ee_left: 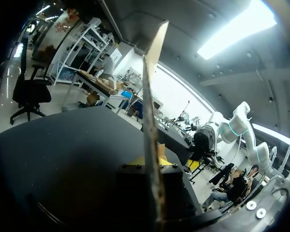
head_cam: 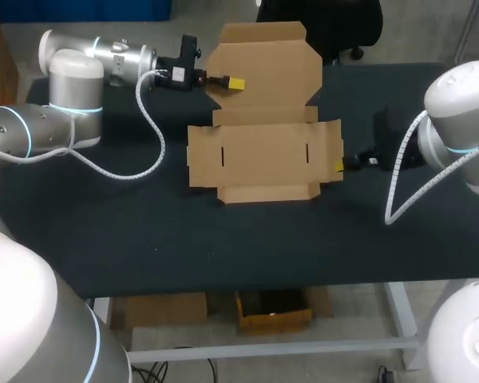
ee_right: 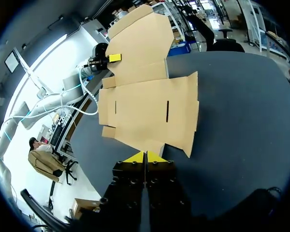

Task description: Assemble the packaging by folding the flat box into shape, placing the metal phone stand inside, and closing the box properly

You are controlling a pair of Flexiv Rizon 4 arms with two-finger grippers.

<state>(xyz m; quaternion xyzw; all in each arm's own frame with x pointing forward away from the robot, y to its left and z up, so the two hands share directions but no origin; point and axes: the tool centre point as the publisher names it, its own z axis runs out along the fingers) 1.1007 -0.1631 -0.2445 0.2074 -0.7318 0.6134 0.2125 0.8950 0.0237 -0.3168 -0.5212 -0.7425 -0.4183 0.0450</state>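
Note:
The flat brown cardboard box [head_cam: 263, 155] lies unfolded at the middle of the black table. Its rear lid panel [head_cam: 263, 68] is tilted up from the table. My left gripper [head_cam: 235, 82] is shut on that panel's left side. In the left wrist view the panel [ee_left: 152, 111] runs edge-on between the fingers of the left gripper [ee_left: 150, 164]. My right gripper [head_cam: 338, 166] is shut, with its tips at the edge of the box's right side flap. In the right wrist view the right gripper [ee_right: 145, 157] meets the near flap of the box [ee_right: 145, 108], with nothing between the tips. The left gripper [ee_right: 114, 57] shows beyond the box.
White cables hang from both wrists. The table's front edge is near, and cardboard boxes stand on the floor beneath it.

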